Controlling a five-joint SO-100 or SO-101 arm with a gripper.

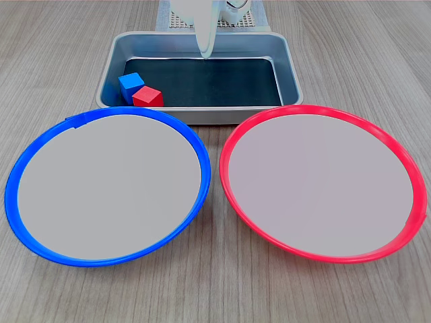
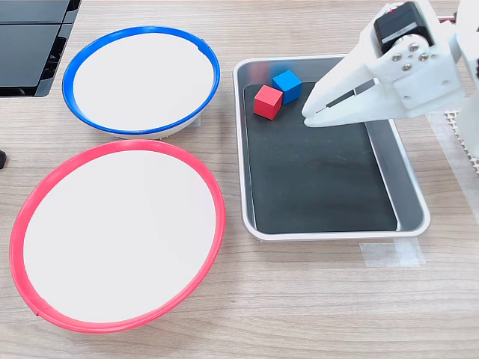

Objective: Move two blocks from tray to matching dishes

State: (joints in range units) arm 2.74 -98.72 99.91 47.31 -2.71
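First exterior view up front: blue-rimmed dish (image 1: 108, 185) at its left, red-rimmed dish (image 1: 322, 183) at its right, both bare on the wooden surface (image 1: 215, 289). Behind them the tray (image 1: 291, 81) holds the red block (image 1: 147, 97) touching the blue block (image 1: 130, 85) in one corner. Over the tray hangs the gripper (image 2: 313, 114), jaws pressed together, gripping nothing, near the blocks in the second exterior view.

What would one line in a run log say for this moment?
gripper: shut, empty, over tray | red block, blue block: in tray, touching | blue-rimmed dish, red-rimmed dish: empty
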